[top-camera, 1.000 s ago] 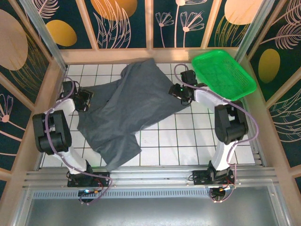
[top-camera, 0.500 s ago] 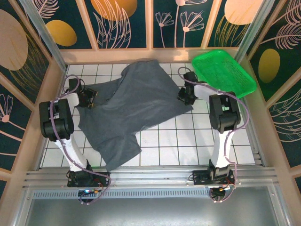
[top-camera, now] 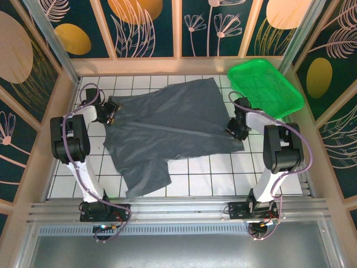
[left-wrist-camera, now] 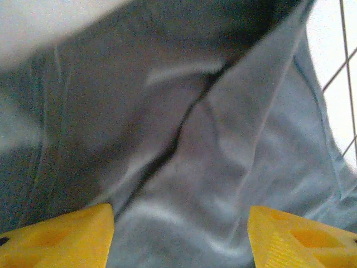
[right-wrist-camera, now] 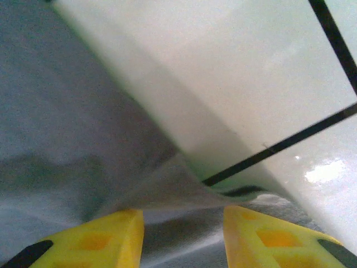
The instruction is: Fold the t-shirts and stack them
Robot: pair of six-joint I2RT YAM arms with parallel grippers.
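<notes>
One dark slate-grey t-shirt (top-camera: 167,125) lies spread over the white tiles, one part trailing toward the front left. My left gripper (top-camera: 110,110) sits at its far left edge. In the left wrist view the yellow fingers (left-wrist-camera: 61,237) stand wide apart, with wrinkled shirt fabric (left-wrist-camera: 223,139) lying between them; the left gripper (left-wrist-camera: 179,240) is open. My right gripper (top-camera: 237,129) is at the shirt's right corner. There the shirt's edge (right-wrist-camera: 67,123) rises off the tile and runs as a loose sheet between the parted fingers (right-wrist-camera: 95,240); the right gripper (right-wrist-camera: 183,240) is open.
A bright green plastic basket (top-camera: 265,86) stands at the back right corner, just behind the right arm. Wooden-framed patterned walls close in the tiled floor (top-camera: 212,167) on three sides. A metal rail (top-camera: 178,209) runs along the near edge.
Both grippers moved, the left slightly toward the back right and the right toward the near right. The bunched shirt has been drawn out wider and flatter across the tiles.
</notes>
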